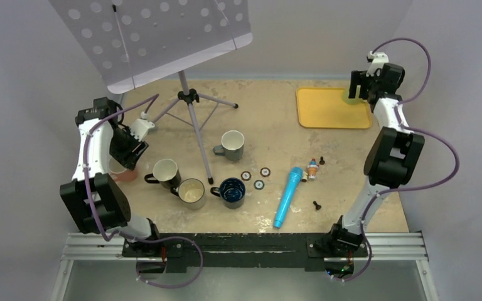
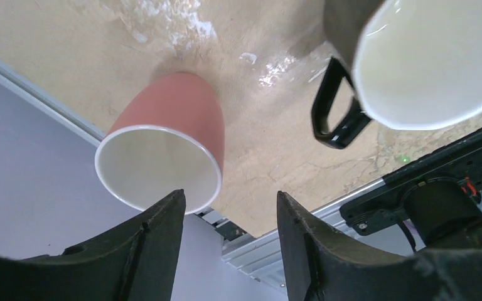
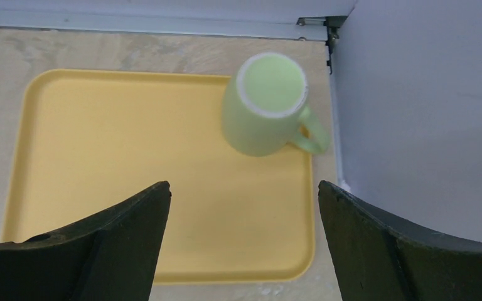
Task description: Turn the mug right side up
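1. We see the left gripper [image 2: 229,200] with its fingers [image 2: 157,238] spread and nothing between them; the gap shows bare table [image 2: 270,144].
2. Just beyond the left fingertip stands the pink mug [image 2: 176,113], its white mouth facing the wrist camera, untouched.
3. The pink mug sits close to the table's left edge, with the grey wall [image 2: 19,163] right behind the rail, so we find little room on that side.
4. On the other side, the black mug [image 2: 427,63] stands near, its handle turned toward the pink mug, with a strip of open table between them.
5. The right gripper [image 3: 243,188] is also wide open and holds nothing; its fingers [image 3: 125,232] hang above the far right corner of the tray [image 3: 100,157].
6. The green mug [image 3: 257,128] stands in the tray's far right corner, apart from the fingers, handle pointing to the right rim.
7. Its upper face looks like a flat pale disc with a white ring; we cannot tell for sure whether that is base or mouth.
8. The side wall [image 3: 427,113] rises just past the tray's right rim, while the tray left of the green mug is open.
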